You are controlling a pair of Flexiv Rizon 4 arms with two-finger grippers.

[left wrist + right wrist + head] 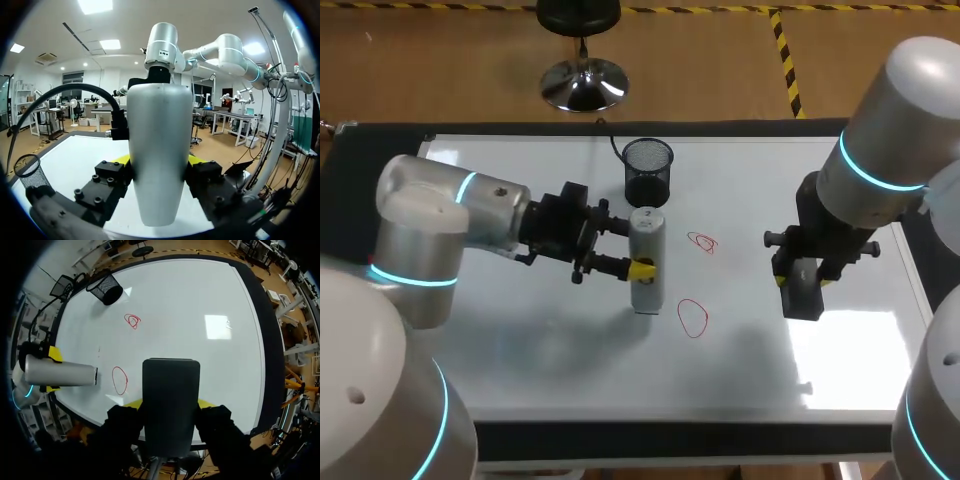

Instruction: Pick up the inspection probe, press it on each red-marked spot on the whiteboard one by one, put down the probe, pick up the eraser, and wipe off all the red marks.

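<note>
Inspection probe [647,240], a smooth silver-grey metal cylinder that tapers toward its lower end, stands upright over the glossy white whiteboard [520,340], just on the robot's side of the black wire-mesh cup [648,170]. I cannot tell whether its tip touches the board. The tip sits beside the hand-drawn red oval [692,318], which lies farther from the cup, and not inside it, so a press from here would likely miss that mark. The red scribble [703,243], nearer the cup toward the right arm's side, is also clear of the tip. The polished, tapered body could slide through the grip if it is pushed down hard. The black block-shaped eraser [803,292] hangs above the board well apart from the cup, on the right arm's side. If it comes down early it could smear marks not yet pressed, and both arms heading for the oval could collide. The left gripper [642,266] has its yellow-tipped fingers spread to the probe's width and clamped on its middle from two sides. The right gripper [169,402] has its fingers set to the eraser's width, pinching both flanks.
</note>
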